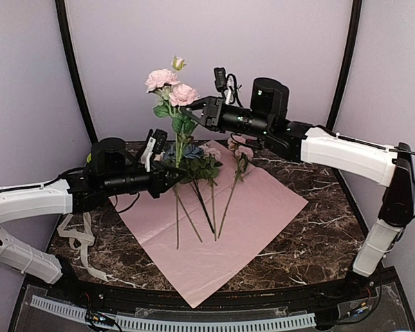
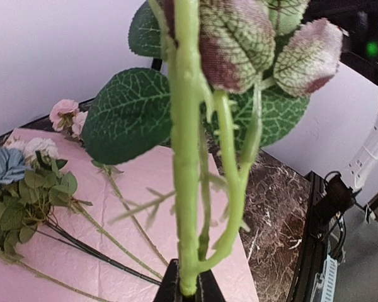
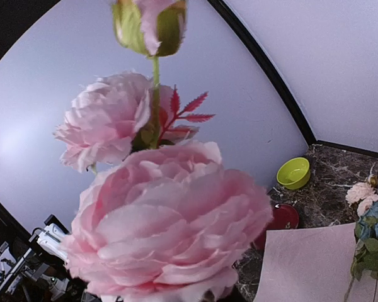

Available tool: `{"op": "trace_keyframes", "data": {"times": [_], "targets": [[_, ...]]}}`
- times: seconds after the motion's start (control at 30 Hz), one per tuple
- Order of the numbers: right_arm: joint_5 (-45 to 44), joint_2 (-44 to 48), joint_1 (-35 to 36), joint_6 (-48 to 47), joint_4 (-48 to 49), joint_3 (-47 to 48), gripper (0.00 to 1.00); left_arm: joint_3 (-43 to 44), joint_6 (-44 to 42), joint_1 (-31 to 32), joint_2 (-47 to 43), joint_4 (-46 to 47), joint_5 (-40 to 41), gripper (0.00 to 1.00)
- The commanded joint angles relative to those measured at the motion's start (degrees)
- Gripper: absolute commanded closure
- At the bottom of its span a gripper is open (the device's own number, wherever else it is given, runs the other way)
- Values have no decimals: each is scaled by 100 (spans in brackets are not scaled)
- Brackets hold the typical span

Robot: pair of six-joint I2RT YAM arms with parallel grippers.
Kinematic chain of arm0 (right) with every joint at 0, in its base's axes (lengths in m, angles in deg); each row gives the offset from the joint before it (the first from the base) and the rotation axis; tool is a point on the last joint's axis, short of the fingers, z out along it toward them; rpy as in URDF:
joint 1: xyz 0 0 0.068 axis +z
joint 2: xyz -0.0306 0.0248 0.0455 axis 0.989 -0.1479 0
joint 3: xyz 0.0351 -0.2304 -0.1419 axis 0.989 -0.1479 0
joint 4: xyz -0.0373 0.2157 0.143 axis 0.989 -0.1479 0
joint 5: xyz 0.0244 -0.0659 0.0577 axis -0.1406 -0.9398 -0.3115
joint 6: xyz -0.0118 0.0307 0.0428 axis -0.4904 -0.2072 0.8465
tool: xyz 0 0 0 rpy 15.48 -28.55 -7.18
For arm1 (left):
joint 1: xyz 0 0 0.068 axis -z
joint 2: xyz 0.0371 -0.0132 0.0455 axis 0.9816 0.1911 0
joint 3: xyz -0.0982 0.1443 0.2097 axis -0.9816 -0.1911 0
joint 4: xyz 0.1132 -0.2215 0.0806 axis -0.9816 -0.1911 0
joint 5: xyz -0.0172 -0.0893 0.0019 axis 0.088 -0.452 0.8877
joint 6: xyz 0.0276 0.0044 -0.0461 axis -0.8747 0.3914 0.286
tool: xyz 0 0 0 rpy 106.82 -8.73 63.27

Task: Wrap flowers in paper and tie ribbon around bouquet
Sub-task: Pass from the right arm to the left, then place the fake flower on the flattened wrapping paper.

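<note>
The paper (image 1: 263,207) lies pink face up on the dark marble table (image 1: 318,242), one corner pointing toward the arm bases. On its far half we see most of the flowers (image 1: 194,164) lying flat: a leafy cluster with a dusty-blue bloom, and beside it a thinner stem with small pink heads, all stems running toward the near corner.

One rose stem (image 1: 171,86) stands upright above them, lifted off the paper, with two large pink heads and a bud at the top. The left gripper (image 2: 189,290) is clamped on it low down, below the leaves. The right gripper (image 1: 196,111) sits against the same stem just under the blooms; its fingers are opening, and the big rose fills its wrist view.

The ribbon (image 1: 75,238) lies in loops near the table's left edge, well apart from the paper. A green bowl (image 3: 293,173) and a red cup (image 3: 282,217) stand on the marble left of the paper.
</note>
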Motion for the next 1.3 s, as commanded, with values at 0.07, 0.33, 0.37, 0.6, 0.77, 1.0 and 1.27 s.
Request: {"op": "trace_keyframes", "data": {"times": [0.07,0.33,0.37,0.6,0.77,1.0,1.27], "targets": [[-2357,351,-382,-830,-2408,432,39,737,1451,-176,869,-449,1199,100],[-3918,918,-904,-1112,-3866,-598,35,2384,2225,-634,2932,-862,584,100],[-3963,919,-941,-1112,-3944,-731,35,2494,2300,-702,3143,-858,532,100],[-3439,50,-1005,-1090,-4284,-840,39,3080,2544,-711,4165,-1171,480,100],[-2961,-951,-1005,-1149,-4382,-366,46,2828,2610,-656,4235,-1190,648,91],[-3210,-2095,-1014,-1250,-4638,403,45,2685,2572,-645,4228,-1587,855,63],[-3063,-2657,-1014,-1363,-4606,699,52,2554,2238,-599,3557,-2036,1091,49]]}}
